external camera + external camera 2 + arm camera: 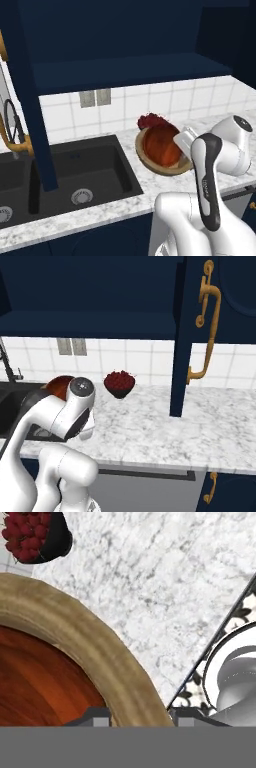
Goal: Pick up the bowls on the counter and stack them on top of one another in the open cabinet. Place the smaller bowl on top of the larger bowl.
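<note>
Straddling the thick rim of the larger bowl point(95, 657), the tool point(139, 716) stands parted and empty on the marble bench point(165, 587), the bowl glossy and empty inside, stiff, likely light wood, best pinched at that rim.

larger bowl point(161, 145) sits on counter point(112, 205), right of sink point(75, 170); smaller berry bowl point(119, 383) behind.

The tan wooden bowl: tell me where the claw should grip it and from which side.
Grip the larger bowl by its thick rim, coming down from above, one finger inside and one outside. Nothing sits inside it, so the middle is free. The claw already straddles the rim on the side away from the berry bowl.
</note>
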